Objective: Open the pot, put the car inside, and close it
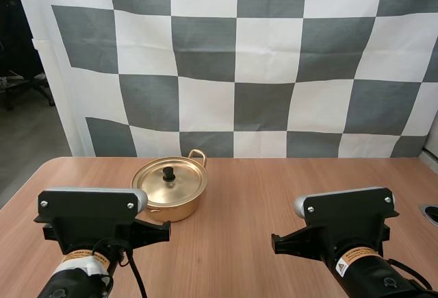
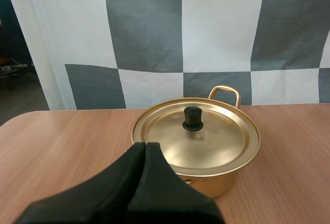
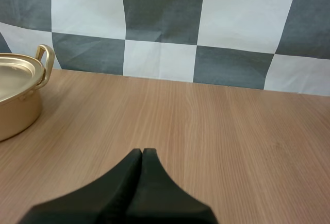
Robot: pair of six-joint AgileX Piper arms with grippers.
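A gold pot (image 1: pixel 170 190) stands on the wooden table, left of centre. Its lid (image 1: pixel 168 181) is on, with a black knob (image 1: pixel 168 173) in the middle. In the left wrist view the pot (image 2: pixel 206 175) sits just beyond my left gripper (image 2: pixel 145 145), whose fingers lie together as one dark wedge, shut on nothing, short of the lid (image 2: pixel 196 137) and its knob (image 2: pixel 193 119). My right gripper (image 3: pixel 143 152) is likewise shut on nothing over bare wood, with the pot (image 3: pixel 18 98) well off to its side. Both arms hang still above the near edge of the table.
The table (image 1: pixel 274 195) has open wood to the right of the pot and in front of it. A dark round object (image 1: pixel 431 212) sits at the table's right edge.
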